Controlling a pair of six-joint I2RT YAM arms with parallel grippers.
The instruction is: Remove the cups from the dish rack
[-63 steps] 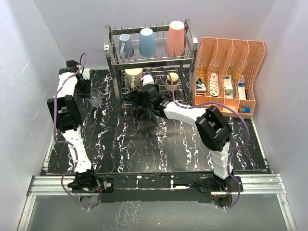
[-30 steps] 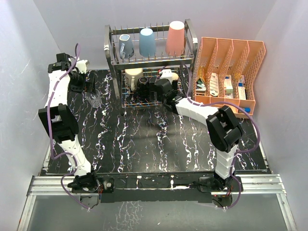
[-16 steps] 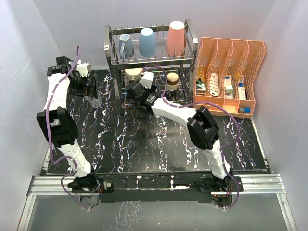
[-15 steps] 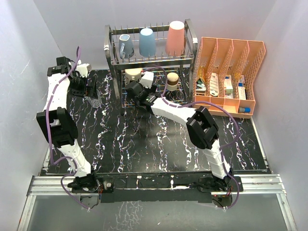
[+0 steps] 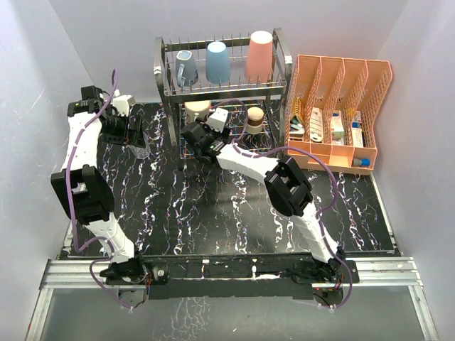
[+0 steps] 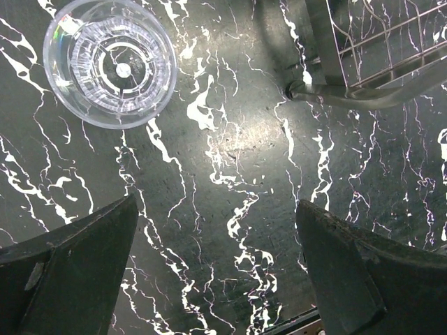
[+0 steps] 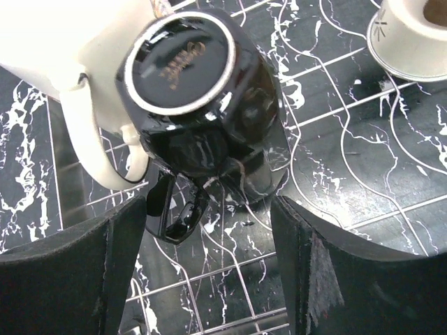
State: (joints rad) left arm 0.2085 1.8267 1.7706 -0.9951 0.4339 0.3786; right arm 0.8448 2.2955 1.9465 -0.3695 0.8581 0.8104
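Note:
The dish rack [image 5: 166,74] stands at the back of the table. On its upper tier sit a grey-blue mug [image 5: 186,68], a light-blue tumbler [image 5: 217,62] and a salmon tumbler [image 5: 260,55]. The lower tier holds a cream cup [image 7: 84,84], a brownish cup [image 5: 254,119] and an upturned dark mug [image 7: 202,98]. My right gripper [image 7: 209,265] is open inside the lower tier, its fingers on either side of the dark mug's handle [image 7: 174,213] without touching it. A clear glass [image 6: 110,63] stands on the table left of the rack. My left gripper [image 6: 216,279] hangs open over the table beside it.
An orange slotted organizer [image 5: 338,114] with small boxes stands right of the rack. The rack's foot [image 6: 300,89] and frame lie close to the left gripper. White walls close in the table on three sides.
The right gripper has swung left along the lower tier to the dark mug, and its jaws have narrowed. The left arm has drawn in slightly near the glass.

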